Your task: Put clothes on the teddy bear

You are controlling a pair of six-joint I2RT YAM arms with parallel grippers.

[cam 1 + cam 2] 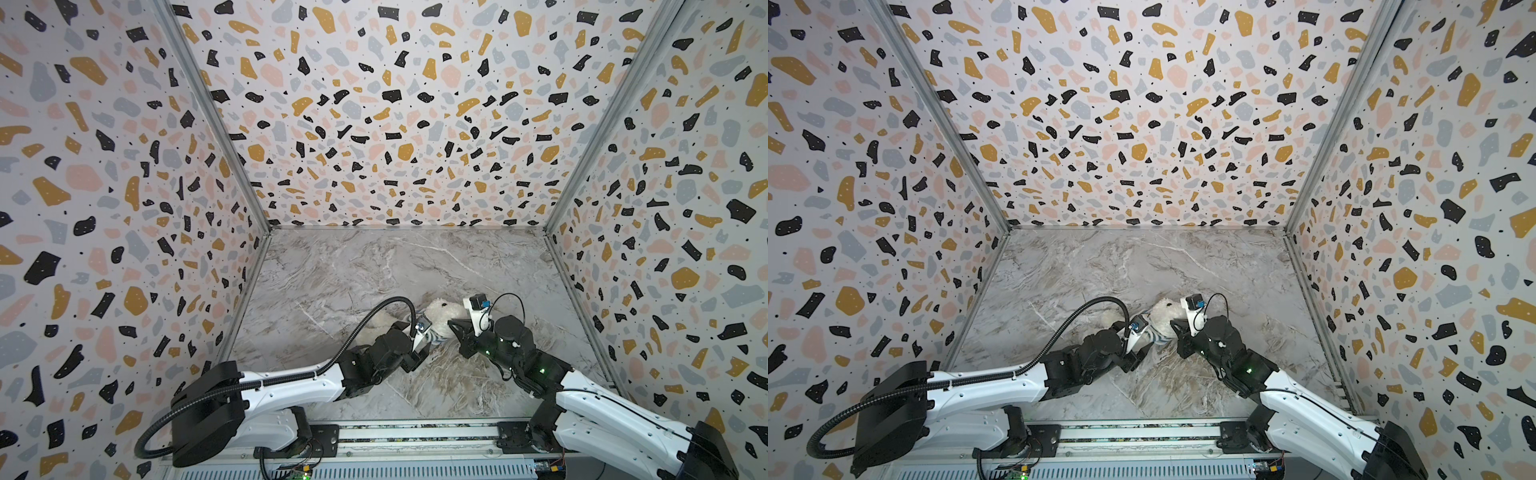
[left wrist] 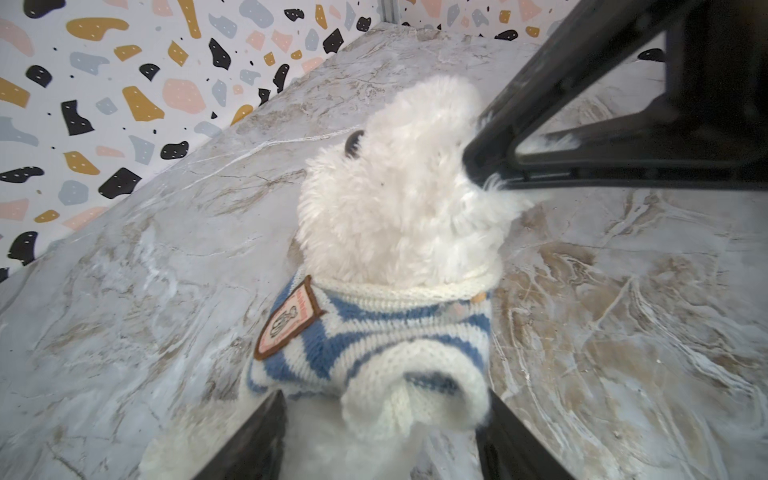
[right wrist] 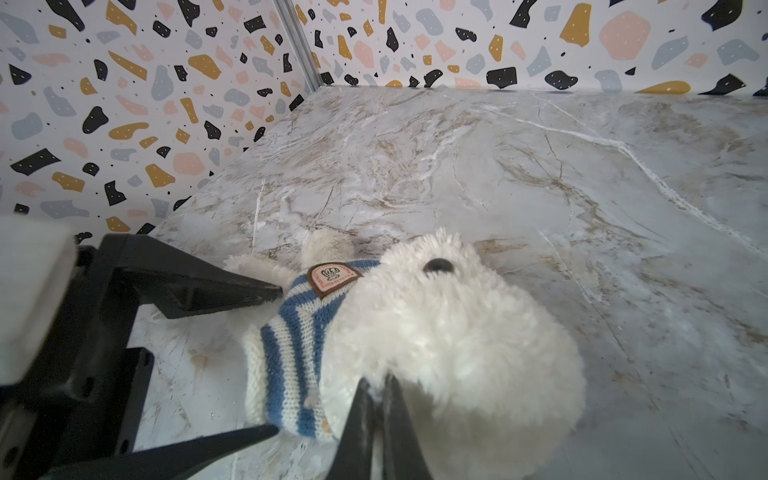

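The teddy bear [image 1: 441,311] [image 1: 1165,315] lies on the marble table, its fluffy white head [image 2: 395,199] [image 3: 457,332] sticking out of the collar of a blue-and-white striped shirt [image 2: 374,332] [image 3: 291,345] with a brown badge. The shirt is bunched round the neck and upper body. My left gripper [image 2: 382,415] [image 3: 276,359] is open, with one finger on each side of the shirt and the bear's body. My right gripper [image 3: 376,384] [image 2: 473,166] is shut on the fur at the side of the bear's head. The bear's lower body is mostly hidden behind my left wrist.
Bare marble table [image 1: 374,270] stretches behind the bear to the back wall. Terrazzo-patterned walls [image 1: 124,208] close it in on the left, back and right. Both arms meet near the table's front middle; the mounting rail [image 1: 415,436] runs along the front edge.
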